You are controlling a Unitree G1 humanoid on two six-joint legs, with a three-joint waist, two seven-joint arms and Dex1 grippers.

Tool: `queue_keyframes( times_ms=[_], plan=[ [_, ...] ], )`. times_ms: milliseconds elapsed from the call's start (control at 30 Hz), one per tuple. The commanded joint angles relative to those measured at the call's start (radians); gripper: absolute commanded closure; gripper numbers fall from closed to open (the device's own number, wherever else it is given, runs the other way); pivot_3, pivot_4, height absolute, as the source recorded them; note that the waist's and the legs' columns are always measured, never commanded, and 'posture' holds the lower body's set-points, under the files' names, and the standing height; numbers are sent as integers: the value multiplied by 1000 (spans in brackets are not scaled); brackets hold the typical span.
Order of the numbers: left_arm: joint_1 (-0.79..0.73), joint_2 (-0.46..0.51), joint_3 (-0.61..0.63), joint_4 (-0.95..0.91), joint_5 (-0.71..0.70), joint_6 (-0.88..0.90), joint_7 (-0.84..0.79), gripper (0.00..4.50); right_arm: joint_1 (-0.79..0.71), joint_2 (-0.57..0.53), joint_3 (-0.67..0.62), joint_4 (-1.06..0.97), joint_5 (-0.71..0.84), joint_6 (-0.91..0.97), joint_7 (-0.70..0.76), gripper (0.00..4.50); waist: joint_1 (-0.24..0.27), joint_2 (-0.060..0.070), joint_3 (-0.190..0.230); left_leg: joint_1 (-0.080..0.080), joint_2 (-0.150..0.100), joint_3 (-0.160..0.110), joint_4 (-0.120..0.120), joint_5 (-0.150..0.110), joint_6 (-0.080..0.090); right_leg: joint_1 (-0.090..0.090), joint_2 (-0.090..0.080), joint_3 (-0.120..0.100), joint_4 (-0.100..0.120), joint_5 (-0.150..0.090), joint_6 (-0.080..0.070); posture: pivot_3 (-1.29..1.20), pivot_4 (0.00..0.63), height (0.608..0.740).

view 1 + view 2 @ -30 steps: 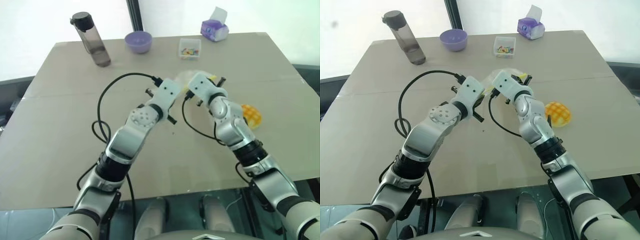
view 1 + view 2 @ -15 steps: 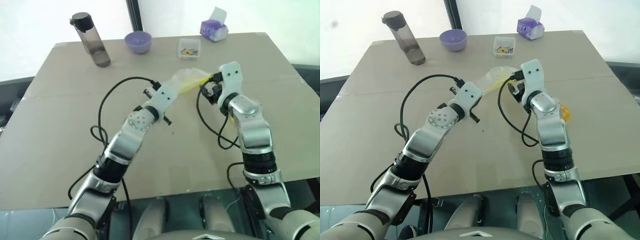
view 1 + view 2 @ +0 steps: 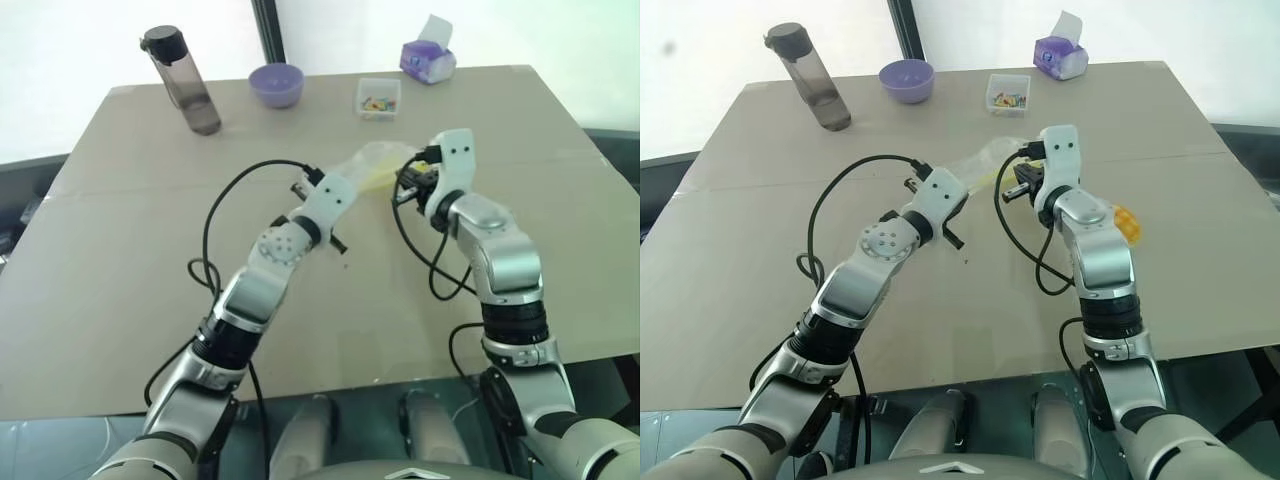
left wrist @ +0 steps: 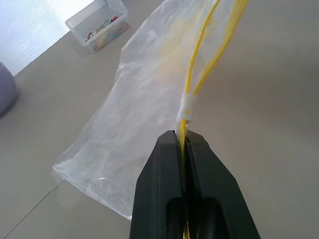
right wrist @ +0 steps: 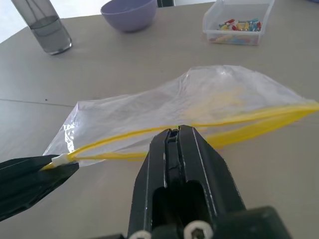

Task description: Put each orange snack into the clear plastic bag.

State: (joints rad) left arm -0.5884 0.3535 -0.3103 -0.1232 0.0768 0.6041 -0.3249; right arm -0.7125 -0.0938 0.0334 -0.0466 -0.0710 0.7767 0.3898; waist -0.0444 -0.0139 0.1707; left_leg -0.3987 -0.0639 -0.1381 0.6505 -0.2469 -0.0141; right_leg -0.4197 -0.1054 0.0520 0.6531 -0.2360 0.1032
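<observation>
Table (image 3: 150, 260), wrist close-up, clear plastic bag (image 4: 149, 99) pinched

A wide tan table (image 3: 130, 260) fills the scene, a seam running across it from left to right. Beyond its far edge bright window light glares, split by a dark upright frame post (image 3: 268, 30); grey floor (image 3: 30, 170) shows at the left.

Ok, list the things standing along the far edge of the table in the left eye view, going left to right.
Dark water bottle → purple bowl → small clear box of colourful bits → purple tissue pack.
</observation>
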Motion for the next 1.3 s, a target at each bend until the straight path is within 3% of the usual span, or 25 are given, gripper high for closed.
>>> queue_keyframes(
  times_ms=[33,333,433,500,667,700,1000,1300],
  plan=[
    [-12,-7,25,-49,8,-4,-12,4500,-35,-2,13,43,16,-66,-20,4458,0,0,0,0,0,0,0,0,0,0,0,0,0,0,0,0,150,739],
    [15,-4,-28,-88,10,-48,-88,4500,-97,-19,59,262,18,-237,-1,4458,0,0,0,0,0,1,0,0,0,0,0,1,0,0,0,0,150,739],
    [19,-16,-30,-86,12,-48,-94,4500,-113,-154,275,382,-195,-507,20,3593,1,0,0,0,0,1,0,0,0,0,0,1,0,0,0,0,150,739],
    [16,-24,-29,-81,15,-47,-93,4500,-134,-218,367,462,-299,-631,-12,2709,2,0,0,0,0,1,0,0,0,0,0,1,0,0,0,0,150,739],
    [5,-28,-11,-62,25,-50,-87,4500,-158,-268,426,561,-392,-810,-59,228,-8,0,0,0,0,2,1,0,0,-1,0,2,1,0,0,0,150,739],
    [5,-29,-9,-60,27,-51,-84,4500,-152,-274,429,562,-400,-832,-54,70,-11,0,0,0,0,2,1,0,0,-1,0,2,1,0,0,0,150,739],
    [24,-33,2,-42,50,-50,-64,4500,-26,-335,355,340,-344,-860,50,70,-12,0,0,0,0,2,1,0,0,0,0,2,1,0,0,0,150,739],
    [38,-39,32,-24,53,-30,-46,4500,180,-374,67,8,-89,-538,154,70,5,0,0,0,0,1,1,0,0,0,0,1,1,0,0,0,150,739]
  ],
)
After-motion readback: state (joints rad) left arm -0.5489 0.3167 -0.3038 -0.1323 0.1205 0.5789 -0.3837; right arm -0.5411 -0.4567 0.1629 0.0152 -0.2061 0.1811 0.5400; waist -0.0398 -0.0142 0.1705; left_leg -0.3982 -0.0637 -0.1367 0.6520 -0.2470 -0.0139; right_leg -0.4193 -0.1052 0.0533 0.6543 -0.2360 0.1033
